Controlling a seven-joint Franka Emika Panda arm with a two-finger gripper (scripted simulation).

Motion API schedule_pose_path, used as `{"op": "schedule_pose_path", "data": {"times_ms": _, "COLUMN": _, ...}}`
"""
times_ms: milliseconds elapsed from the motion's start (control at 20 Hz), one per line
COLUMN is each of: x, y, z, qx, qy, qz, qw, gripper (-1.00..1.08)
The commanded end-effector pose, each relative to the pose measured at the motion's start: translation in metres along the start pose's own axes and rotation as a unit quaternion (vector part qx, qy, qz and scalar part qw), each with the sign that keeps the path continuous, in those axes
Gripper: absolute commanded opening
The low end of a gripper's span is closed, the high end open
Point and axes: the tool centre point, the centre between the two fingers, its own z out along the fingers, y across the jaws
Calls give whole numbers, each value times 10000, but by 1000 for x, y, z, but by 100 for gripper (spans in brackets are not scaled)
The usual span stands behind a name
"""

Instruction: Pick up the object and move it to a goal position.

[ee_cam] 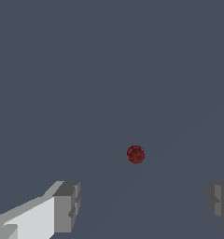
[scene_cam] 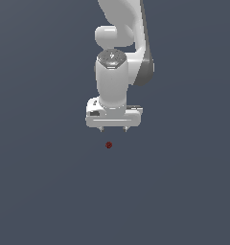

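Note:
The object is a tiny dark red ball (scene_cam: pixel 109 145) on the plain dark grey floor. It also shows in the wrist view (ee_cam: pixel 136 154). My white gripper (scene_cam: pixel 114 129) points down and is open and empty, its two fingers spread wide. In the exterior view the ball lies just below the gripper, slightly toward that view's left, and apart from it. In the wrist view the ball sits beyond the gap between the grey fingertips (ee_cam: pixel 67 205), touching neither.
The white arm (scene_cam: pixel 119 52) rises behind the gripper to the top of the exterior view. Only flat dark grey ground (scene_cam: pixel 184 191) surrounds the ball.

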Motion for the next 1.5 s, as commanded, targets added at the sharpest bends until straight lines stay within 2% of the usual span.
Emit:
{"op": "schedule_pose_path", "data": {"times_ms": 0, "x": 0, "y": 1, "z": 2, "qx": -5, "qy": -3, "qz": -85, "qw": 10000, "gripper": 100}}
{"op": "schedule_pose_path", "data": {"times_ms": 450, "x": -1, "y": 5, "z": 16, "qx": -38, "qy": -26, "qz": -770, "qw": 9970, "gripper": 100}}
{"op": "schedule_pose_path", "data": {"times_ms": 750, "x": -3, "y": 10, "z": 31, "qx": -61, "qy": -54, "qz": -1524, "qw": 9883, "gripper": 100}}
{"op": "schedule_pose_path", "data": {"times_ms": 1100, "x": -6, "y": 15, "z": 49, "qx": -73, "qy": -87, "qz": -2462, "qw": 9691, "gripper": 100}}
{"op": "schedule_pose_path", "data": {"times_ms": 1450, "x": -9, "y": 19, "z": 67, "qx": -65, "qy": -113, "qz": -3381, "qw": 9410, "gripper": 100}}
